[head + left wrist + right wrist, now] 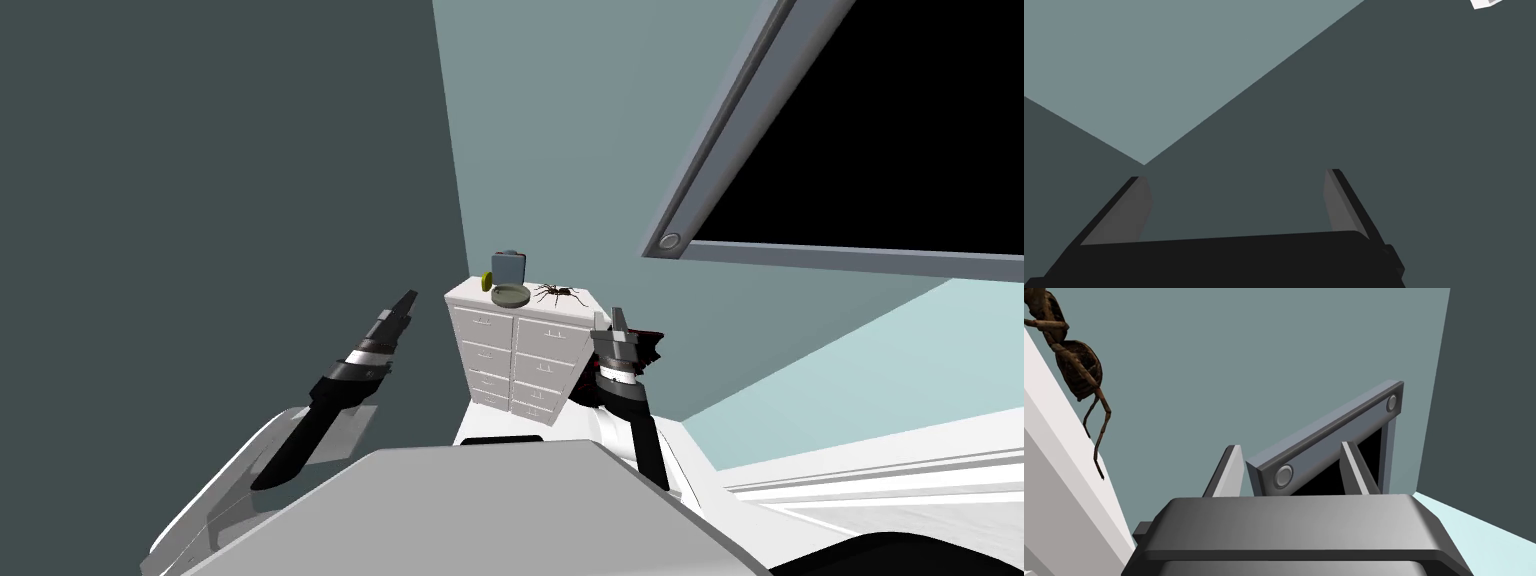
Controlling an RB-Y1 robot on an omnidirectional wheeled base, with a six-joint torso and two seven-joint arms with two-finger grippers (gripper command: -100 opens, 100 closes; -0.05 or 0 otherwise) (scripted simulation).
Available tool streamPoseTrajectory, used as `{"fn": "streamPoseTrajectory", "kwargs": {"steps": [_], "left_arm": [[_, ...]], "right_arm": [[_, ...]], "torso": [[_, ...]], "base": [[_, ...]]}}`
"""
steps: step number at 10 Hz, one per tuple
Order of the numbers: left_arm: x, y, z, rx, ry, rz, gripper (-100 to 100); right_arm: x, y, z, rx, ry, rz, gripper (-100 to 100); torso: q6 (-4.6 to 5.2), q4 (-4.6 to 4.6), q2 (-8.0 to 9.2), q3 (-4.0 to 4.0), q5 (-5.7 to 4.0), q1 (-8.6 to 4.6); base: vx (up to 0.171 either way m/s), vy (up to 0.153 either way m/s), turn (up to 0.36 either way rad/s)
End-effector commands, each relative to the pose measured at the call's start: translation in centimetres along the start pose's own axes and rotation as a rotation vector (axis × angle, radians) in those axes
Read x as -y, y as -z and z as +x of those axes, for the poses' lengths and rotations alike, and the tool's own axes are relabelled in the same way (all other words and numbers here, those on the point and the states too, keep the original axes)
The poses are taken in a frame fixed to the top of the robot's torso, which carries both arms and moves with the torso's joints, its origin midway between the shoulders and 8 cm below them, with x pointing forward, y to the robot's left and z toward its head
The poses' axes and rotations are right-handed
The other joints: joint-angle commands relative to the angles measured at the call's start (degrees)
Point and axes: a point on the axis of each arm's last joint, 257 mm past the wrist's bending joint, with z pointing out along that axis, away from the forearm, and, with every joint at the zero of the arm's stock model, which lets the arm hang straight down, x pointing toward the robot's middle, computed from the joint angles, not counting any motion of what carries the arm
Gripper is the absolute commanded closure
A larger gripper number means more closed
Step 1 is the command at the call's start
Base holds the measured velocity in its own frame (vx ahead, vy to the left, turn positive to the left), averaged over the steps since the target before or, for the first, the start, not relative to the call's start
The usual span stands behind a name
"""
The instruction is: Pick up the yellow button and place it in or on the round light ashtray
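Left gripper sits lower left of centre, to the left of the cabinet, aimed at the dark wall. Its fingers are spread wide with nothing between them. I read this as parked out of the way.

Right gripper is just right of centre, close to the cabinet's right top corner, tips pointing up. Its fingers are also apart and empty. It's raised to about top-surface level, so it looks like the arm staged for the pick.

White cabinet with two columns of drawers stands centre frame, in the corner where the walls meet.

On its top:
- Round shallow grey-green ashtray sits at the front edge and holds nothing.
- Small yellow disc button is just beside the ashtray's upper-left rim. It appears to stand on edge, and it's too small to tell if it touches.
- Blue-grey boxy container sits right behind both.
- Dark brown spider figure is on the right of the ashtray, between it and the right gripper. In the right wrist view its legs hang over the white edge.

So the task isn't started. The button is on the far side from the right arm, and reaching it means going over the spider and ashtray, with the container crowding the approach from behind.

Grey window frame with a black area takes up the upper right.
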Motion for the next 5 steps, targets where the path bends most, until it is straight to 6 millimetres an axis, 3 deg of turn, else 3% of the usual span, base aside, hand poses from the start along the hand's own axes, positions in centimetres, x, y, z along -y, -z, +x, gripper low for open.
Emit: {"fn": "streamPoseTrajectory", "kwargs": {"steps": [1,5], "left_arm": [[-0.9,-0.1,-0.3,-0.025,-0.049,-0.027,-100],[-3.3,-0.3,-1.2,-0.078,-0.173,-0.096,-100]], "right_arm": [[0.0,0.0,0.0,0.0,0.0,0.0,0],[0.0,0.0,0.0,0.0,0.0,0.0,0]], "torso": [[0.0,0.0,0.0,0.0,0.0,0.0],[0.01,0.01,0.05,0.03,0.01,0.03]], "base": [[0.017,-0.048,-0.071],[0.02,-0.057,-0.095]]}}
